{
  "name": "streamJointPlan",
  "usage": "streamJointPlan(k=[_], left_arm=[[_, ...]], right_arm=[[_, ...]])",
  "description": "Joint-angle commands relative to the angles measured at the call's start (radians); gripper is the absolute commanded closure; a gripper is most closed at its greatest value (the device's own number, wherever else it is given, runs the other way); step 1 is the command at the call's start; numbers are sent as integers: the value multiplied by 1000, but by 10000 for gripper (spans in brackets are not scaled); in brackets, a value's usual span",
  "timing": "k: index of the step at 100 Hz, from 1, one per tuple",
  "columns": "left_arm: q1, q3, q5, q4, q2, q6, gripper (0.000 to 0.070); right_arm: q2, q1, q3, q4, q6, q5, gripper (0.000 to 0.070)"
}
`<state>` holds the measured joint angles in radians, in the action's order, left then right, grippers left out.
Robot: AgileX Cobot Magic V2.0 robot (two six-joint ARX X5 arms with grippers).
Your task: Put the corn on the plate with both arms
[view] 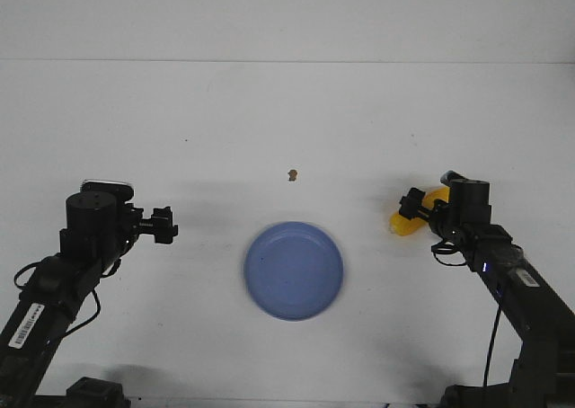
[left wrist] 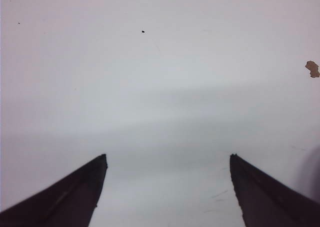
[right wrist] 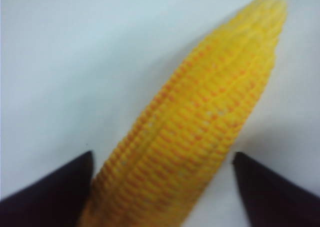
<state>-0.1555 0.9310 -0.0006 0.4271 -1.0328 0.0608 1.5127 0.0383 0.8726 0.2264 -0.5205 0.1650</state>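
The yellow corn (view: 406,224) lies on the white table to the right of the blue plate (view: 260,246). My right gripper (view: 415,203) is over the corn and hides part of it. In the right wrist view the corn (right wrist: 200,122) runs between the open fingers of the right gripper (right wrist: 162,154). One fingertip (right wrist: 75,177) is against the cob and there is a gap at the other. My left gripper (view: 164,226) is open and empty, to the left of the plate. In the left wrist view the left gripper (left wrist: 167,157) has only bare table between its fingers.
A tiny brown speck (view: 291,174) lies on the table behind the plate; it also shows in the left wrist view (left wrist: 312,68). The table's far edge meets a white wall.
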Motion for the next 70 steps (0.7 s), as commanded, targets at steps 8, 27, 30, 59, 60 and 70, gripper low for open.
streamJointPlan(k=[8, 27, 30, 59, 60, 70], left_arm=[[-2, 10, 0, -2, -7, -15, 191], [-2, 10, 0, -2, -7, -15, 192], [-2, 10, -1, -2, -7, -15, 192], [-2, 10, 0, -2, -7, -15, 192], [-2, 10, 0, -2, -7, -15, 192], [-2, 10, 0, -2, -7, -14, 192]], right_arm=[[20, 0, 18, -13, -6, 26, 577], [-33, -12, 18, 0, 26, 150, 577], [-55, -23, 18, 10, 31, 163, 576], [-278, -297, 18, 147, 56, 179, 571], [-280, -311, 18, 151, 56, 177, 571], [-280, -439, 18, 179, 57, 133, 569]])
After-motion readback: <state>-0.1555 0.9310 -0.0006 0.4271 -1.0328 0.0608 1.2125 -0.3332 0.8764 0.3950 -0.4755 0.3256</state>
